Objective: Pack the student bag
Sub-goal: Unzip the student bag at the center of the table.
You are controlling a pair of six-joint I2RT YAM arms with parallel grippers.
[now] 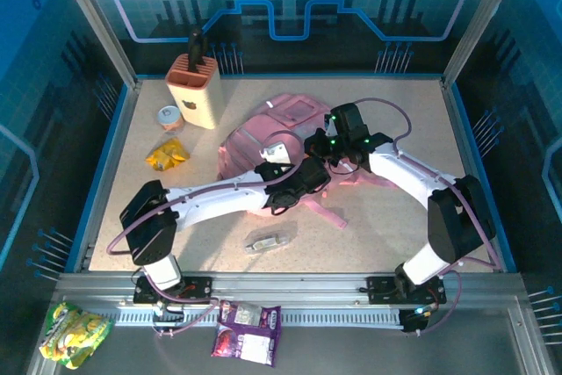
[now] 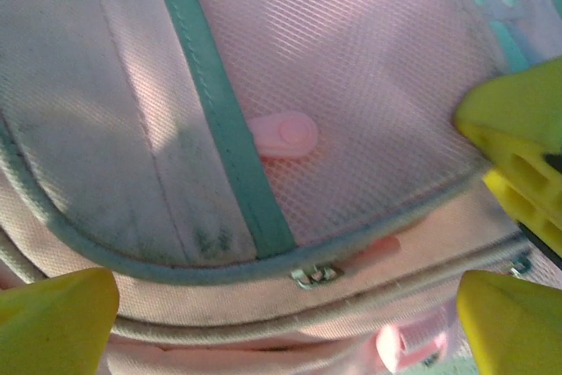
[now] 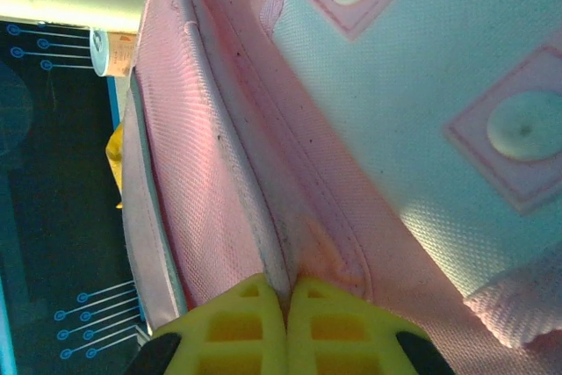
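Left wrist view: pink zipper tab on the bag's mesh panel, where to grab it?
Take the zipper tab by its rounded free end, away from the teal zip strip it hangs from. It lies flat on the mesh of the bag, so probably come straight down with the open left gripper, fingers across its narrow width.

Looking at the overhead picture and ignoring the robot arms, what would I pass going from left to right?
green snack pack → yellow packet → pink bag
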